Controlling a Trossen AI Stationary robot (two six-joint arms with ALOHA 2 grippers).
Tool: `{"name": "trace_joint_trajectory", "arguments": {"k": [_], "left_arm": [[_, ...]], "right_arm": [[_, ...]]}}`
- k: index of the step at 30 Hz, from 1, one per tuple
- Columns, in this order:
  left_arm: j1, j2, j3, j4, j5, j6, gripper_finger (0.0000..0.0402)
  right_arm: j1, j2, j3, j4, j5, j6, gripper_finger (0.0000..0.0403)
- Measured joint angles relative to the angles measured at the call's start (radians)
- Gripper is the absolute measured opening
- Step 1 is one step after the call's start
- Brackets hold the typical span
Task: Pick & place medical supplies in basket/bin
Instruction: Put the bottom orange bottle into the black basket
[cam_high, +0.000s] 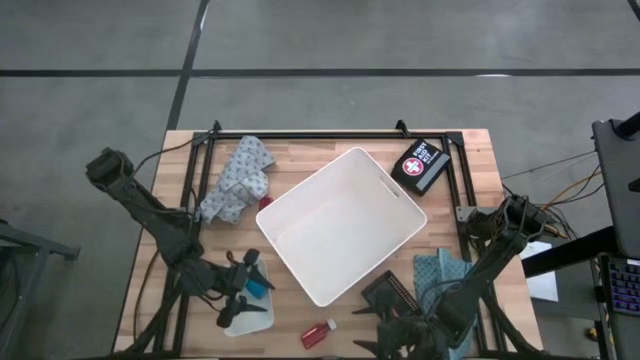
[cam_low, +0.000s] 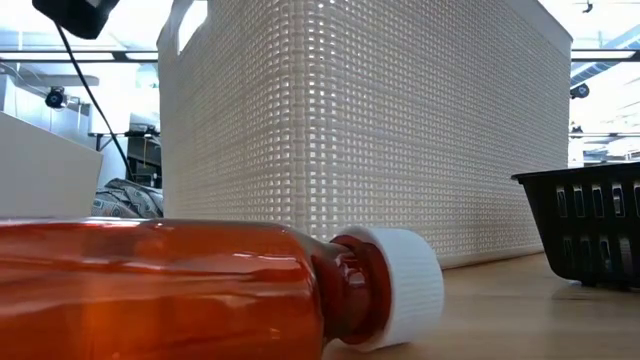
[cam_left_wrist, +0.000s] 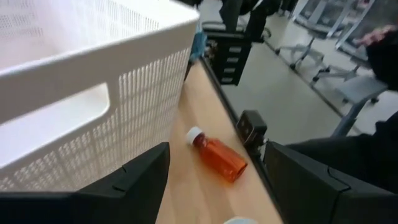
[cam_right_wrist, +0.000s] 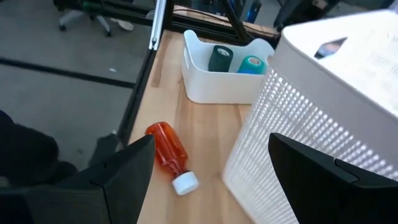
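While both grippers, left (cam_high: 243, 290) and right (cam_high: 385, 325), hover spread wide, holding nothing, orange bottle (cam_high: 319, 334) lies between them, beside white bin (cam_high: 340, 225)

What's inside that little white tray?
The tray holds two rolls standing side by side, a dark green roll and a teal roll. Its wall hides their bases and whatever lies beneath.

The high camera is looking straight down on the whole table. The low one is sitting at tabletop level, pressing close to the orange bottle (cam_low: 200, 285) with the white bin (cam_low: 370, 130) just behind. Both wrist cameras are facing each other along the table's front edge (each catching that same bottle (cam_left_wrist: 217, 155) and the bin's wall).
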Motion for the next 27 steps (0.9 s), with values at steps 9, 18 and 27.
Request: {"name": "trace_joint_trajectory", "arguments": {"k": [9,18,27], "left_arm": [[0.002,0.000,0.000,-0.011,0.000,0.000,0.0271],[0.002,0.000,0.000,-0.032,0.000,0.000,0.0271],[0.002,0.000,0.000,-0.047,0.000,0.000,0.0271]], "right_arm": [[-0.002,0.000,0.000,0.001,0.000,-0.024,0.0311],[-0.004,0.000,0.000,0.003,0.000,-0.025,0.0311],[-0.008,0.001,0.000,0.031,-0.002,0.053,0.0311]]}}
